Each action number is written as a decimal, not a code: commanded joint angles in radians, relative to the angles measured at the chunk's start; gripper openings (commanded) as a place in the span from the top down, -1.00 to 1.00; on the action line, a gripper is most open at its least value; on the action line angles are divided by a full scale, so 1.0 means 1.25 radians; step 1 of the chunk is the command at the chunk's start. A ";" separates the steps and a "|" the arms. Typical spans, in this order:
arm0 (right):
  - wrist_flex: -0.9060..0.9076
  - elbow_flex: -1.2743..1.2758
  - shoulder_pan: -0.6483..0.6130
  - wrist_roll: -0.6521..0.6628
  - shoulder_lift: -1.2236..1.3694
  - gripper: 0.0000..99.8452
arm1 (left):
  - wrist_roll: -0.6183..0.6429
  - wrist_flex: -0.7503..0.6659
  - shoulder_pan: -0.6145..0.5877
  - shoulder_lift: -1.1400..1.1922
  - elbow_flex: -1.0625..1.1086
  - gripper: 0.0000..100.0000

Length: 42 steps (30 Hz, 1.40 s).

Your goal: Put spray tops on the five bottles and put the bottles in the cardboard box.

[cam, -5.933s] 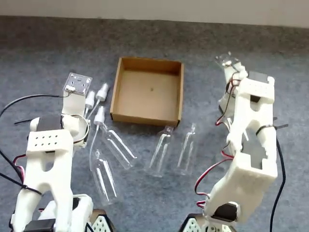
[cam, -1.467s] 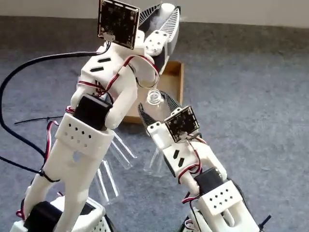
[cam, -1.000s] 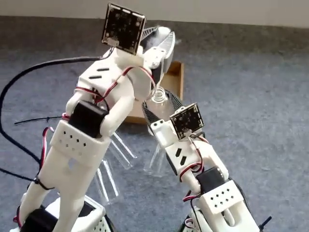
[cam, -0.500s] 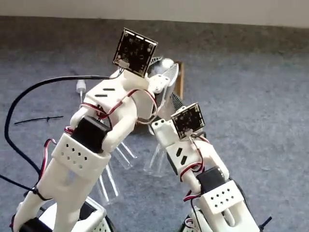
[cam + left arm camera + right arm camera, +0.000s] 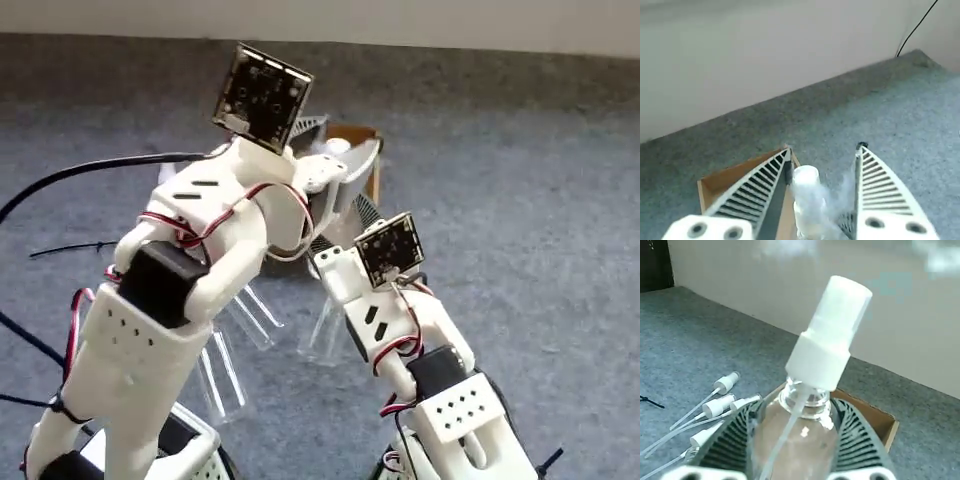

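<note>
Just above the middle of the high view, your right gripper (image 5: pixel 792 407) clasps the clear bottle (image 5: pixel 790 442) neck upward, spray top (image 5: pixel 832 335) tilted on it; your left gripper (image 5: pixel 822 156) gapes around that top.

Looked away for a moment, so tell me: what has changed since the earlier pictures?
The left gripper came to the bottle that the right gripper holds upright. The bottle's neck, bare before, now carries a spray top. The right gripper kept its hold. The lying bottles and the box stayed put.
</note>
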 commanded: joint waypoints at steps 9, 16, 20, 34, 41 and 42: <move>0.002 -0.012 0.007 -0.007 -0.012 0.99 | -0.065 -0.038 -0.080 0.117 -0.089 0.70; 0.002 -0.012 0.009 -0.007 -0.012 0.99 | -0.068 0.015 -0.078 0.036 0.004 0.71; 0.002 -0.013 0.009 -0.007 -0.012 0.99 | -0.109 0.014 -0.074 -0.010 0.094 0.71; 0.002 -0.015 0.053 -0.006 -0.010 0.99 | -0.126 0.028 -0.222 -0.224 0.077 0.71; 0.003 -0.145 0.077 -0.006 0.066 0.99 | -0.129 0.099 -0.337 -0.320 0.285 0.70; 0.006 -0.190 0.077 -0.007 0.112 0.99 | -0.129 0.099 -0.347 -0.330 0.332 0.70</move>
